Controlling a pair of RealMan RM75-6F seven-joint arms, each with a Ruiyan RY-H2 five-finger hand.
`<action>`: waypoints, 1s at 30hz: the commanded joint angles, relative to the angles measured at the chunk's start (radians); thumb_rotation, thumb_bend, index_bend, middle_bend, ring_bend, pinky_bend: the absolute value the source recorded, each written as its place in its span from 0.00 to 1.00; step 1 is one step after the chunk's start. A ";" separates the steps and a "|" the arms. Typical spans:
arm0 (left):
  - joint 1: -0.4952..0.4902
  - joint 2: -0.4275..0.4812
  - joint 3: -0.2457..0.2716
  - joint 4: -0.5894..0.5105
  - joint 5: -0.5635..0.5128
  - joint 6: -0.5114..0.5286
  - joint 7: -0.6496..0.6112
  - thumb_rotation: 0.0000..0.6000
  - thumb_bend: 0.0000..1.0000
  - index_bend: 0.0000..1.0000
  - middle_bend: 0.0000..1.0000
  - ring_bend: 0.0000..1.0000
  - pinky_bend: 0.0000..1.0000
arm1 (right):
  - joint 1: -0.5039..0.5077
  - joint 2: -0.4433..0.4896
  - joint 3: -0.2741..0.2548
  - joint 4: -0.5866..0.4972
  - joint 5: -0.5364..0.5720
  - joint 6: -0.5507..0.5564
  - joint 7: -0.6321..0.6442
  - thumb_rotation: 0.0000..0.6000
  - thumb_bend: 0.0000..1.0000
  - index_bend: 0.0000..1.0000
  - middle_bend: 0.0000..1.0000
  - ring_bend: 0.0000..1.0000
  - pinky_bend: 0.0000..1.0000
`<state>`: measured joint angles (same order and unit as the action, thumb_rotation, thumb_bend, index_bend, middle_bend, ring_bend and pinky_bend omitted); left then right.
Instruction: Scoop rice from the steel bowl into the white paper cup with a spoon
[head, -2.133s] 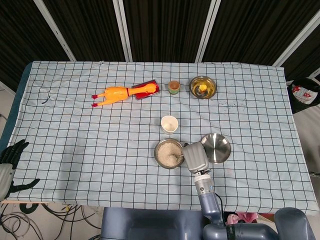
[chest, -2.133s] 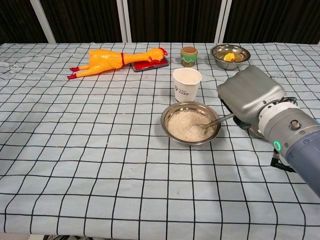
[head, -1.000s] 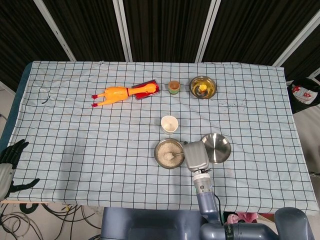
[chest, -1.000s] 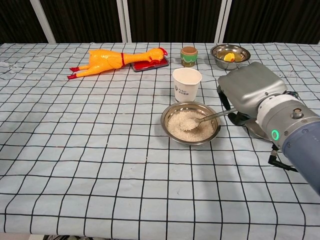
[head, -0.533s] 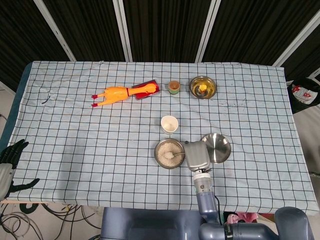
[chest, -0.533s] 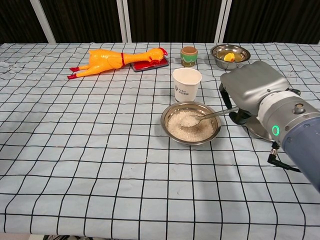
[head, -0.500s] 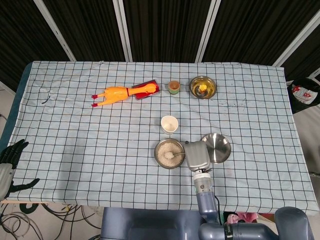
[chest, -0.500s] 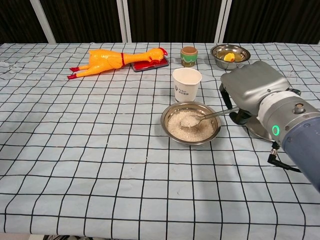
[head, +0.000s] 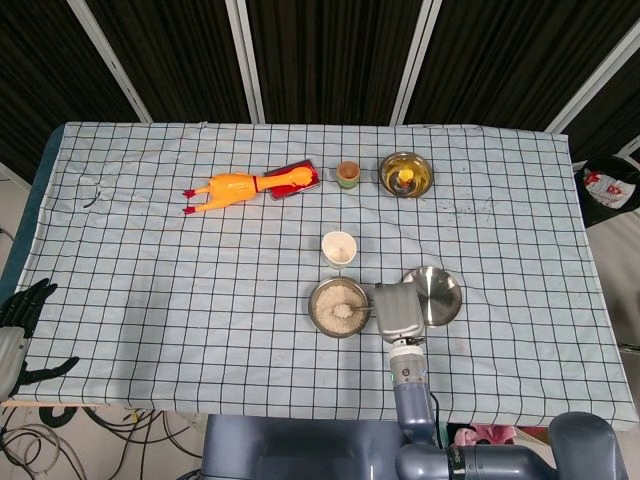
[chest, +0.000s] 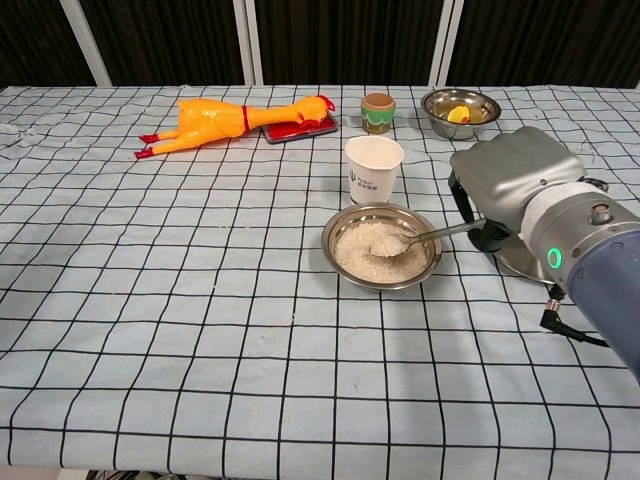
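Head cam high overhead, chest cam low/near; shared table (head: 150, 300) centre.

Open cloth lies at nine o'clock of the bowl (chest: 381, 246); the cup (chest: 373, 169) stands close at twelve.

Right hand (chest: 515, 185): fingers hidden beneath its grey back, grip on spoon (chest: 420, 237) handle unseen; steel lid (head: 437, 296) partly covered by hand; left hand (head: 20, 320) cut off at head view's edge
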<state>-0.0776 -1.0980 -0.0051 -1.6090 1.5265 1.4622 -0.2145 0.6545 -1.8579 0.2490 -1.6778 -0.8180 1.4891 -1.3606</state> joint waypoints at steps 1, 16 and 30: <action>0.000 0.000 0.000 0.000 0.000 0.000 0.001 1.00 0.00 0.00 0.00 0.00 0.00 | 0.002 0.002 0.003 -0.005 0.009 0.004 -0.001 1.00 0.52 0.70 1.00 1.00 1.00; 0.000 -0.001 0.000 0.000 -0.001 0.000 0.003 1.00 0.00 0.00 0.00 0.00 0.00 | 0.014 0.008 0.018 -0.036 0.052 0.024 0.012 1.00 0.52 0.71 1.00 1.00 1.00; 0.000 -0.002 -0.003 0.003 -0.005 0.000 0.003 1.00 0.00 0.00 0.00 0.00 0.00 | 0.055 0.027 0.074 -0.092 0.116 0.067 -0.026 1.00 0.52 0.71 1.00 1.00 1.00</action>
<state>-0.0774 -1.0999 -0.0076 -1.6062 1.5212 1.4619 -0.2114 0.7051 -1.8341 0.3180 -1.7652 -0.7074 1.5521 -1.3816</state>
